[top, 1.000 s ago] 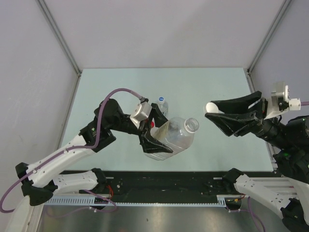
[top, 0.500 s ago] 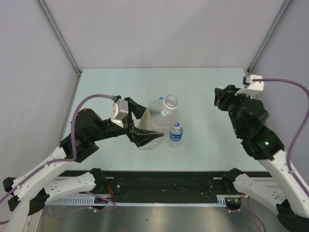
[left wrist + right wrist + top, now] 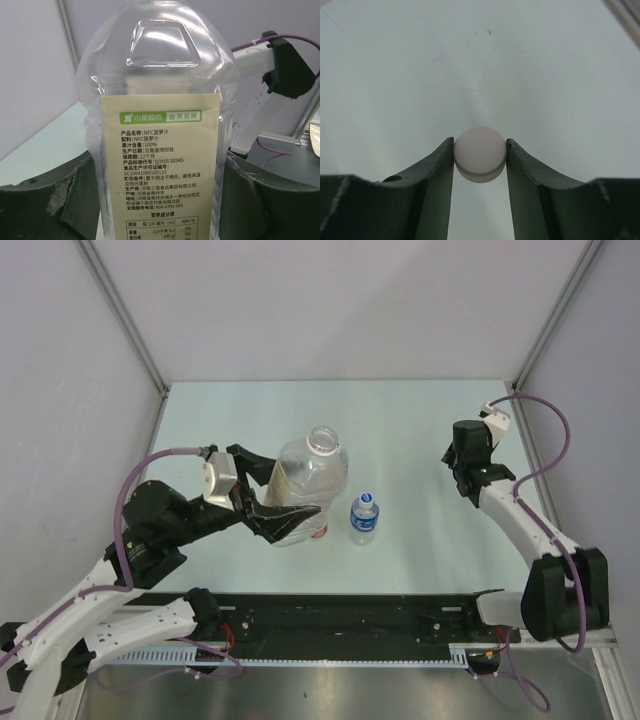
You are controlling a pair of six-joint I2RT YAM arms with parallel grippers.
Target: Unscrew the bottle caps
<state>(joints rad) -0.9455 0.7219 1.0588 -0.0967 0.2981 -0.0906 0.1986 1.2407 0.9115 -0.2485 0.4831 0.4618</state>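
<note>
At the left, the left gripper (image 3: 290, 502) clamps the large bottle (image 3: 310, 475) low on its body, one dark finger pressed to each side of the clear plastic. In the left wrist view those fingers (image 3: 50, 200) flank the bottle's yellowish label (image 3: 161, 160), which is printed with Chinese text and a green logo strip. The bottle is held in the air above the middle-left of the pale green table (image 3: 420, 430). Its round mouth (image 3: 321, 439) is open, with no cap on it. A scrap of red (image 3: 318, 532) peeks out by the bottle's base under the near finger; what it belongs to cannot be made out.

Just to the right, apart from the gripper, a small bottle (image 3: 365, 523) with a white-and-blue label stands on the table with its blue cap (image 3: 366, 499) on.

Well to the right, near the table's right edge, the right gripper (image 3: 462, 472) points down at the surface. Its wrist camera shows the jaws pinching the white cap (image 3: 480, 152) between them, smooth top toward the lens and ribbed skirt showing along the lower edge. The cap is clear of the table
</note>
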